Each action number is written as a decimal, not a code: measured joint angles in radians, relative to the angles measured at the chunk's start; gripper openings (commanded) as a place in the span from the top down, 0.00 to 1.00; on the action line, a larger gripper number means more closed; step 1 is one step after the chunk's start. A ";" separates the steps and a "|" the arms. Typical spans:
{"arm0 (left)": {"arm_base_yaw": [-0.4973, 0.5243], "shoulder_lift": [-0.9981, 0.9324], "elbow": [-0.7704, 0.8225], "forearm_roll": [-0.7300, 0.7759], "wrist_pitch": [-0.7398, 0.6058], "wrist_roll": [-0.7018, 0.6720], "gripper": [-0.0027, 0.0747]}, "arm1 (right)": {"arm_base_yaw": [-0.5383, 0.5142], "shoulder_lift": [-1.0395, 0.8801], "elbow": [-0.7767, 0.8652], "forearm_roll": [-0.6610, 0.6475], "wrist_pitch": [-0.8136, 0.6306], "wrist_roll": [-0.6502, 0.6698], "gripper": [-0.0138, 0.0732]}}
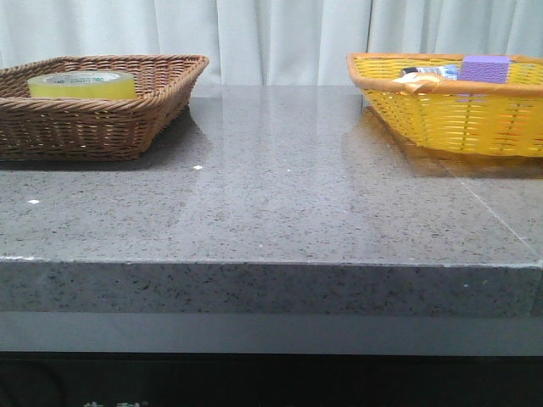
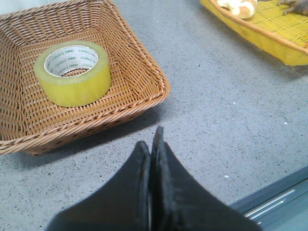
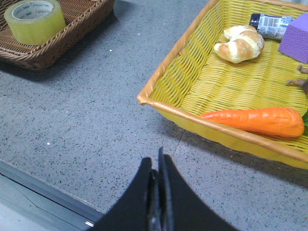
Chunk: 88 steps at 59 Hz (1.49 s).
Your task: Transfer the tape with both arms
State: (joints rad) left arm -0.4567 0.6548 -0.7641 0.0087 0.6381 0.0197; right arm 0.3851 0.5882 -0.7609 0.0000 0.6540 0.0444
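The tape (image 1: 81,84) is a wide roll of translucent yellow tape with a white core. It lies flat in the brown wicker basket (image 1: 102,127) at the table's far left. The left wrist view shows the tape (image 2: 73,72) in that basket (image 2: 139,72), well ahead of my left gripper (image 2: 151,139), which is shut with nothing between its black fingers. My right gripper (image 3: 155,161) is also shut and empty. It hangs over bare table near the front edge, beside the yellow basket (image 3: 163,103). The tape (image 3: 34,20) shows far off in the right wrist view. Neither gripper appears in the front view.
The yellow basket (image 1: 441,119) stands at the far right. It holds a purple block (image 3: 295,30), a carrot (image 3: 255,119), a croissant (image 3: 240,43) and a small bottle (image 3: 270,25). Grey speckled tabletop (image 1: 280,186) stretches between the two baskets.
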 measured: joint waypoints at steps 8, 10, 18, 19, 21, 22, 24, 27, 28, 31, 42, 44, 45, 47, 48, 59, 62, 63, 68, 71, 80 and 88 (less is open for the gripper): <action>0.000 -0.005 0.019 0.000 -0.017 0.000 0.99 | 0.000 0.000 0.000 0.000 0.001 0.000 0.92; 0.006 -0.010 0.031 0.000 -0.028 0.000 0.99 | 0.000 0.000 0.000 0.000 0.001 0.000 0.92; 0.085 -0.074 0.135 -0.024 -0.092 0.000 0.99 | 0.000 0.000 0.000 0.000 0.001 0.000 0.92; 0.096 -0.089 0.158 -0.028 -0.108 0.000 0.99 | 0.000 0.000 0.000 0.000 0.001 0.000 0.92; 0.121 -0.118 0.200 -0.037 -0.136 0.000 0.99 | 0.000 0.000 0.000 0.000 0.001 0.000 0.92; 0.136 -0.130 0.217 -0.039 -0.149 0.000 0.99 | 0.000 0.000 0.000 0.000 0.001 0.000 0.92; 0.159 -0.162 0.264 -0.044 -0.181 0.000 0.99 | 0.000 0.000 0.000 0.000 0.001 0.000 0.92; 0.188 -0.212 0.332 -0.046 -0.228 0.000 0.99 | 0.000 0.000 0.000 0.000 0.001 0.000 0.92; 0.195 -0.227 0.352 -0.046 -0.241 0.000 0.99 | 0.000 0.000 0.000 0.000 0.001 0.000 0.92; 0.217 -0.281 0.418 -0.048 -0.285 0.000 0.99 | 0.000 0.000 0.000 0.000 0.001 0.000 0.92; 0.288 -0.487 0.613 -0.081 -0.398 0.000 0.99 | 0.000 0.000 0.000 0.000 0.001 0.000 0.92; 0.304 -0.522 0.639 -0.096 -0.407 0.000 0.99 | 0.000 0.000 0.000 0.000 0.001 0.000 0.92; 0.311 -0.536 0.648 -0.103 -0.409 0.000 0.99 | 0.000 0.000 0.000 0.000 0.001 0.000 0.92; 0.328 -0.567 0.671 -0.117 -0.416 0.000 0.99 | 0.000 0.000 0.000 0.000 0.001 0.000 0.92; 0.335 -0.579 0.680 -0.122 -0.418 0.000 0.99 | 0.000 0.000 0.000 0.000 0.001 0.000 0.92; 0.389 -0.661 0.774 -0.140 -0.484 0.000 0.99 | 0.000 0.000 0.000 0.000 0.001 0.000 0.92; 0.393 -0.661 0.774 -0.143 -0.522 0.000 0.99 | 0.000 0.000 0.000 0.000 0.001 0.000 0.92; 0.393 -0.661 0.774 -0.143 -0.545 0.000 0.99 | 0.000 0.000 0.000 0.000 0.001 0.000 0.92; 0.393 -0.661 0.774 -0.145 -0.585 0.000 0.99 | 0.000 0.000 0.000 0.000 0.001 0.000 0.92; 0.393 -0.661 0.774 -0.147 -0.594 0.000 0.99 | 0.000 0.000 0.000 0.000 0.001 0.000 0.92; 0.393 -0.661 0.774 -0.147 -0.602 0.000 0.99 | 0.000 0.000 0.000 0.000 0.001 0.000 0.92; 0.393 -0.661 0.774 -0.147 -0.604 0.000 0.99 | 0.000 0.000 0.001 0.000 0.001 0.000 0.92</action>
State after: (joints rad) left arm -0.0638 -0.0064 0.0100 -0.1380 0.0339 0.0197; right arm 0.3851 0.5882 -0.7604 0.0000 0.6547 0.0444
